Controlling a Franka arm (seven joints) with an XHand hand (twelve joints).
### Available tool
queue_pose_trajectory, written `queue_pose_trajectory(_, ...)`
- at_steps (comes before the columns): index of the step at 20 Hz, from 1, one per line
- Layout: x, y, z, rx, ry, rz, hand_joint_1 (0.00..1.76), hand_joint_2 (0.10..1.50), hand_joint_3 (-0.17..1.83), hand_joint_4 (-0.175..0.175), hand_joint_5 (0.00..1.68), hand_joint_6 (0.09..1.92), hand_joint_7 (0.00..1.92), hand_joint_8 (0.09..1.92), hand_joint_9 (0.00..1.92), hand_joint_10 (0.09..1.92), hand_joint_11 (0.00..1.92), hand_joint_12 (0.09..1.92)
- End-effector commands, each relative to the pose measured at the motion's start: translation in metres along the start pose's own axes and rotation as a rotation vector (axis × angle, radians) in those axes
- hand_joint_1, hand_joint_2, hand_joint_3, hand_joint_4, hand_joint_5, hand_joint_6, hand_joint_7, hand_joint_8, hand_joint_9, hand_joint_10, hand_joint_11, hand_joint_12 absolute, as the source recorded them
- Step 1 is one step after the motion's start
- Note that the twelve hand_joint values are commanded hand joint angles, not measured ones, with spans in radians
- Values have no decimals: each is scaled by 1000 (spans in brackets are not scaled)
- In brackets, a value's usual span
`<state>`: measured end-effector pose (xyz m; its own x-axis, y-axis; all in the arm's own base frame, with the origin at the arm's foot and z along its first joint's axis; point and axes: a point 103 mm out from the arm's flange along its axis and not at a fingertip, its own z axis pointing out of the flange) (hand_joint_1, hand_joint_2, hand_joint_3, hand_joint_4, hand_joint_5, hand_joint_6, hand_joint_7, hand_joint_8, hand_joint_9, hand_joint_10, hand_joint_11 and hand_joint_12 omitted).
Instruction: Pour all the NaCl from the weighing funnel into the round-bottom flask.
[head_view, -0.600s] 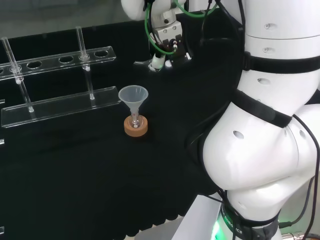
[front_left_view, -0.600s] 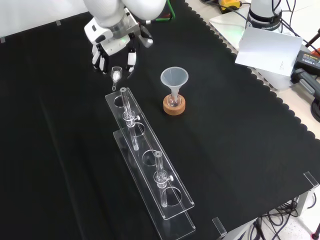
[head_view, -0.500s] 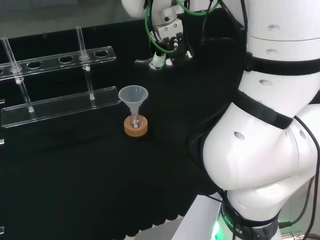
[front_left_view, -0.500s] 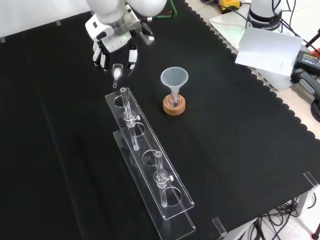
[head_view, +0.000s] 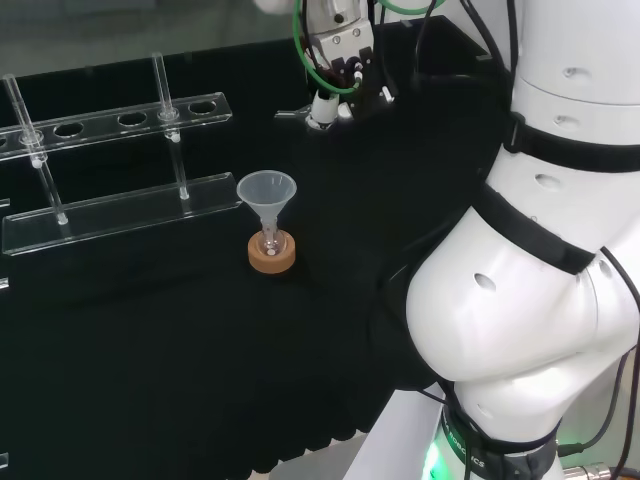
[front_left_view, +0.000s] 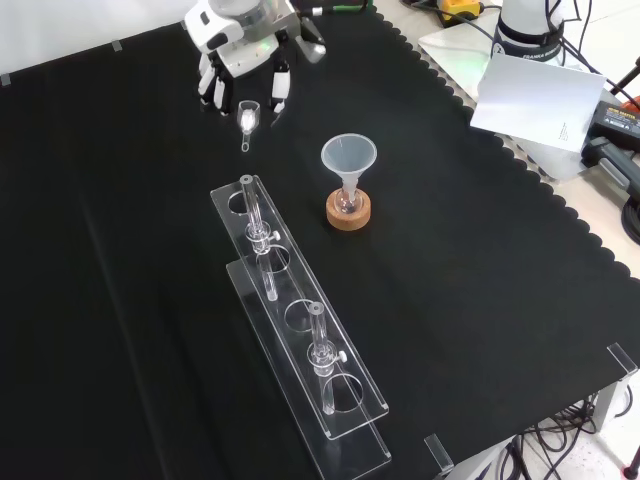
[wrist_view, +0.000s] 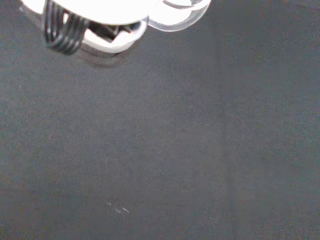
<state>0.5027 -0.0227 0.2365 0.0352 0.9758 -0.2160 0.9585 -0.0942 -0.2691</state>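
Weighing funnel (front_left_view: 248, 117) pinched in the hand's (front_left_view: 240, 62) fingers, well apart from the flask's funnel (front_left_view: 348, 156); carry level, tip over it.

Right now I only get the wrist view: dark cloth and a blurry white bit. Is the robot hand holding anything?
Observer: Yes, the front view shows the robot hand holding a small clear weighing funnel.
Visitor: Where does it pour?
Observer: The flask sits on a cork ring, a wide funnel in its neck.
Visitor: Is the hand above it?
Observer: No, the head view shows it off to one side, apart from the flask.
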Motion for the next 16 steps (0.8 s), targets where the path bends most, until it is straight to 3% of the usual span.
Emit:
queue_pose_trajectory(1,-7,-39,-9,16,-15,25,1137,648,644,175,1315,589,643,641,1037,285,874,999)
queue_pose_trajectory(3,-11,-42,-9,38,-21,47,1137,648,645,175,1315,590,641,642,1036,284,872,999)
queue_pose_trajectory(5,-12,-45,-7,51,-55,103,1137,648,646,175,1314,592,640,643,1035,283,870,998)
queue_pose_trajectory(9,9,-83,-15,8,-49,81,1137,647,648,175,1313,595,638,645,1034,281,867,998)
queue_pose_trajectory(16,20,-117,-22,29,5,34,1137,645,653,175,1311,600,637,649,1033,279,865,999)
